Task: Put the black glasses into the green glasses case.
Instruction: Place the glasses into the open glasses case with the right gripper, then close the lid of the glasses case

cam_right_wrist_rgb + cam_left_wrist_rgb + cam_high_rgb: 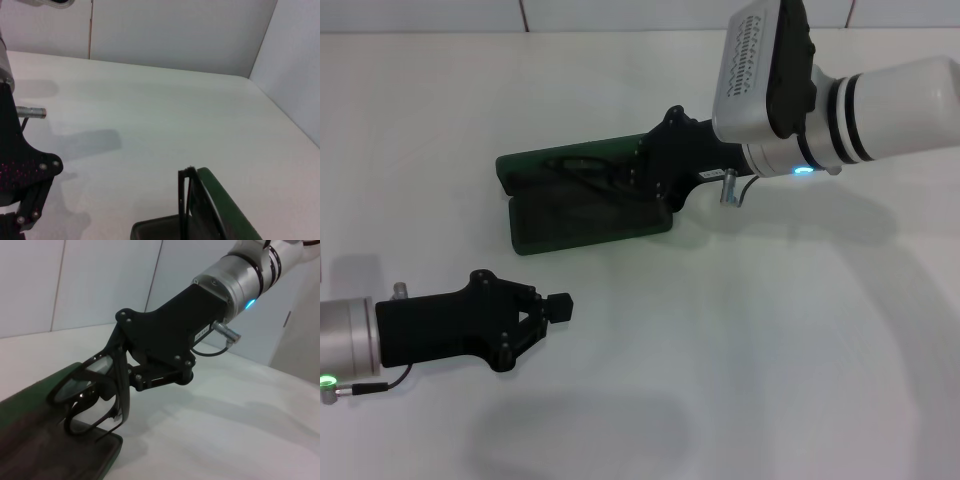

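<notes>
Nearest the head camera, the left gripper (558, 308) hangs idle over the near left part of the tabletop (770, 330), fingers pressed together on nothing. Farther back, toward the far edge, the green glasses case (575, 222) lies open, lid standing up behind its tray. The right gripper (118, 374) reaches over it from the right, and the left wrist view shows its fingers pinching the black glasses (82, 392) at the frame, just above the open case. The folded arms hang down and one tip looks to be at or past the case's near rim, though I cannot tell whether it touches. If the fingers let go now, that arm may catch the rim, leaving the glasses propped askew or sliding onto the tabletop. A tilted release could also stop the lid from closing.
</notes>
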Controlling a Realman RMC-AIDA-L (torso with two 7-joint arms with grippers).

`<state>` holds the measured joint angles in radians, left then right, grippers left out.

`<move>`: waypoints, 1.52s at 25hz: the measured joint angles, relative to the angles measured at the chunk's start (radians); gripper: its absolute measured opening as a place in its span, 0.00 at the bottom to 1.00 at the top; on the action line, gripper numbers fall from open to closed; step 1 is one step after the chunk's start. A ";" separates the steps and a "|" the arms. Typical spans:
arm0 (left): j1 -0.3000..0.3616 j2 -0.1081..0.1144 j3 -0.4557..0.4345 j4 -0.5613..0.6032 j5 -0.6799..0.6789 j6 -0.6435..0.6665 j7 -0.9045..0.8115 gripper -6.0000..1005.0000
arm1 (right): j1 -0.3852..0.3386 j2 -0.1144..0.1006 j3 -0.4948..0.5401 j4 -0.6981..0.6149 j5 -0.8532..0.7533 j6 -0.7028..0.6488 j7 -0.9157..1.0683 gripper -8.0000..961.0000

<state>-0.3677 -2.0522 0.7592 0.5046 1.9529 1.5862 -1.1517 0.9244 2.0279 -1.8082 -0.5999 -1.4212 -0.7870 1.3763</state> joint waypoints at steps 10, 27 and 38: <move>-0.004 -0.003 0.002 -0.001 0.000 0.000 0.000 0.01 | -0.009 0.000 -0.002 -0.003 0.001 0.004 0.001 0.10; -0.008 -0.006 0.014 -0.002 0.000 0.003 0.000 0.01 | -0.003 0.000 -0.051 -0.007 0.015 0.069 0.028 0.14; -0.005 -0.008 0.011 -0.001 -0.004 0.016 -0.002 0.01 | -0.051 0.000 -0.036 -0.083 0.015 0.045 0.029 0.16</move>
<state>-0.3723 -2.0602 0.7703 0.5032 1.9487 1.6018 -1.1533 0.8735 2.0278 -1.8439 -0.6831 -1.4066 -0.7422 1.4052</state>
